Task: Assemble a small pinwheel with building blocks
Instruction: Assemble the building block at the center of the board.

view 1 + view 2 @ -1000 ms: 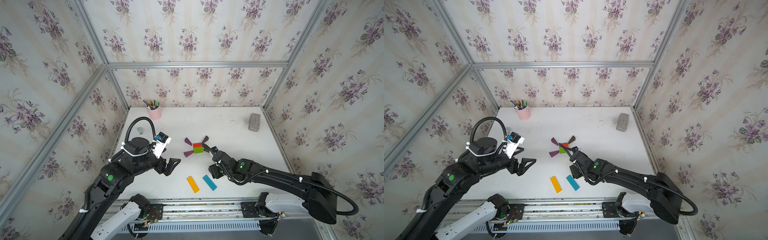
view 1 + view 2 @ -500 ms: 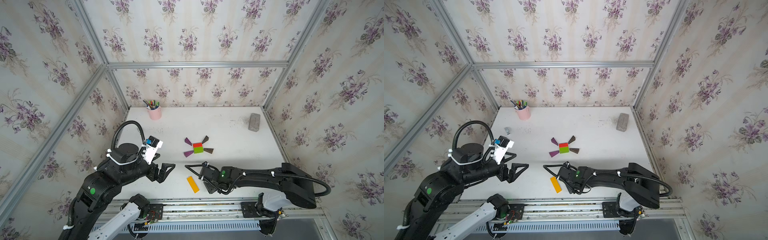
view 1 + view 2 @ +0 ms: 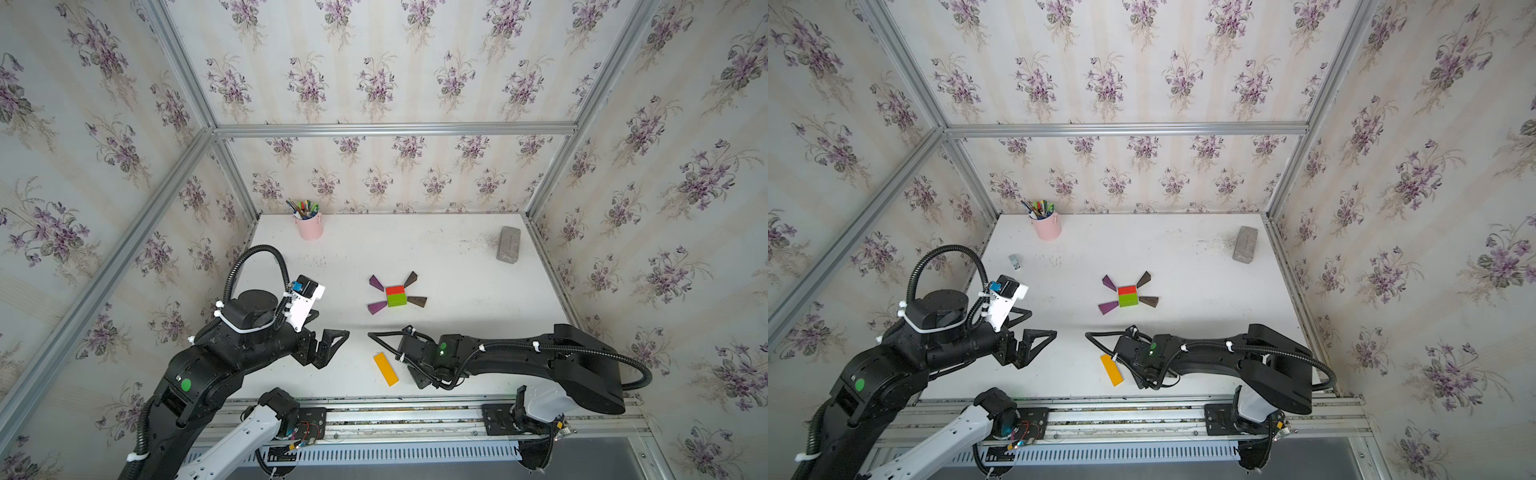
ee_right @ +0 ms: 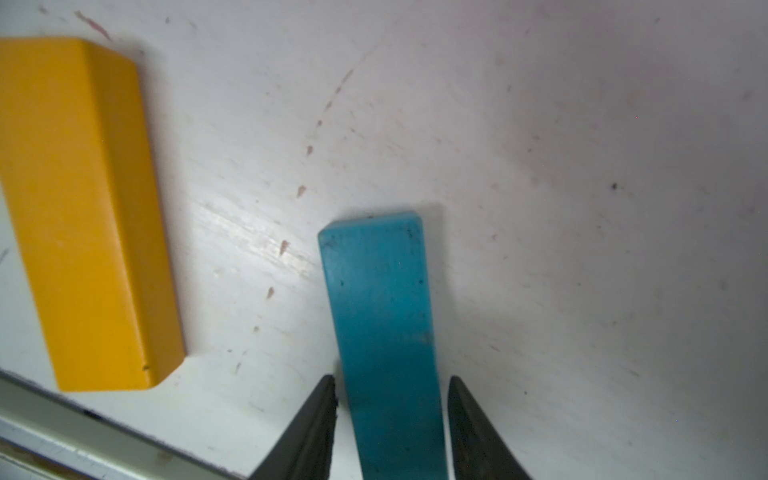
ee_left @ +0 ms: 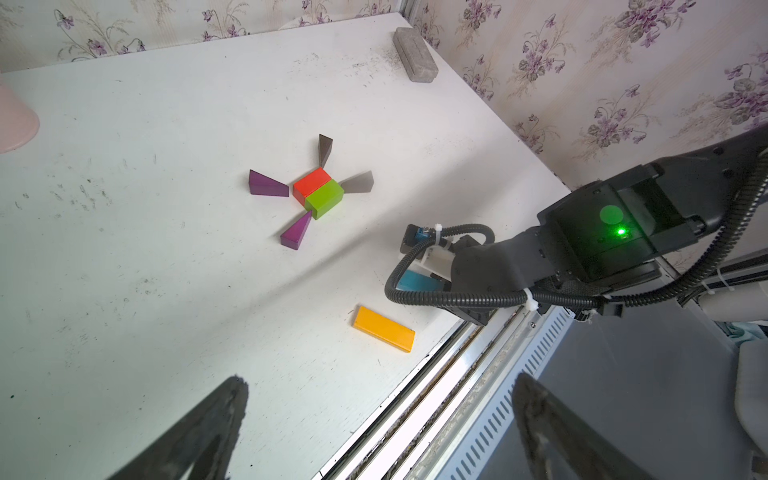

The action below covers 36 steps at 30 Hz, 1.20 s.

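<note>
The red brick (image 3: 395,290) and green brick (image 3: 396,300) lie joined mid-table, with two purple wedges (image 3: 376,282) and two brown wedges (image 3: 417,301) fanning out from them. Near the front edge lies the yellow bar (image 3: 386,368). Beside it is the blue bar (image 4: 382,311), hidden under my right arm (image 3: 440,353) in both top views. My right gripper (image 4: 392,378) straddles the blue bar, open, with a thin gap on each side. My left gripper (image 3: 332,324) hovers wide open and empty left of the bars.
A pink pen cup (image 3: 308,224) stands at the back left. A grey rough brick (image 3: 508,244) lies at the back right, and a small grey object (image 3: 1014,261) at the left side. The metal rail (image 3: 374,415) runs along the table's front edge.
My right arm swung from the red-green centre down to the front edge and lowered over the blue bar, its jaws narrowing. My left arm drew back left.
</note>
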Available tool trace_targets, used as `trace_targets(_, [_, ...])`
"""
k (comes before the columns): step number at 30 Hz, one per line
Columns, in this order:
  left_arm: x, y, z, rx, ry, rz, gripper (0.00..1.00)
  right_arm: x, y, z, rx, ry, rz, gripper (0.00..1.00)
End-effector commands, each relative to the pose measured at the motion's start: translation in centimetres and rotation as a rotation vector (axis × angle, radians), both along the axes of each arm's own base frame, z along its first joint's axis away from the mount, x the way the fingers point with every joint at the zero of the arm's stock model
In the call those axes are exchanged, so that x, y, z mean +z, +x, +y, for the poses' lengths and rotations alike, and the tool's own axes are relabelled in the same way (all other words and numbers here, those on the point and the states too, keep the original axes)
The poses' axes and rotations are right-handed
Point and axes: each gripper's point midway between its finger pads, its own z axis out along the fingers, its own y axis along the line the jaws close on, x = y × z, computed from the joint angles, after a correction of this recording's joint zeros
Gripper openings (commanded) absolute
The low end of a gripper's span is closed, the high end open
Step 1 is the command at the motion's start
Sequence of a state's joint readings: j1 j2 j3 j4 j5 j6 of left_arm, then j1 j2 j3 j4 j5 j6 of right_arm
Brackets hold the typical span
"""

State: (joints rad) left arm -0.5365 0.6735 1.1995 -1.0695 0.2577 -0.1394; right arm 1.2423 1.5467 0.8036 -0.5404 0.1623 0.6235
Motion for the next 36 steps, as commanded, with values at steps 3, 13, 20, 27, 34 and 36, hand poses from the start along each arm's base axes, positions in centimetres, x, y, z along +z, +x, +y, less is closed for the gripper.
trace_targets(3, [0.3, 0.2, 0.4, 0.031, -0.003, -0.014, 1.00, -0.1, 0.2, 0.4, 0.004, 0.009, -0.008, 0.42])
trace_targets(13, [1.3, 1.9, 2.6, 0.172, 0.036, -0.091, 1.00, 1.4, 3.2, 1.9, -0.086, 0.059, -0.023, 0.29])
trace_targets(20, [1.2, 2.6, 2.6, 0.202, 0.009, -0.128, 1.00, 2.1, 6.3, 2.0, -0.203, 0.102, -0.009, 0.29])
trace_targets(27, [0.3, 3.9, 3.1, 0.248, 0.066, -0.128, 1.00, 2.5, 8.9, 3.5, -0.255, 0.087, 0.023, 0.29])
trace_targets(34, [-3.1, 2.1, 2.0, 0.218, 0.012, 0.053, 1.00, 1.5, 9.9, 4.4, -0.296, 0.071, 0.056, 0.30])
trace_targets(36, [-3.5, 1.7, 1.7, 0.215, -0.008, 0.092, 1.00, 1.3, 10.2, 4.3, -0.310, 0.069, 0.062, 0.30])
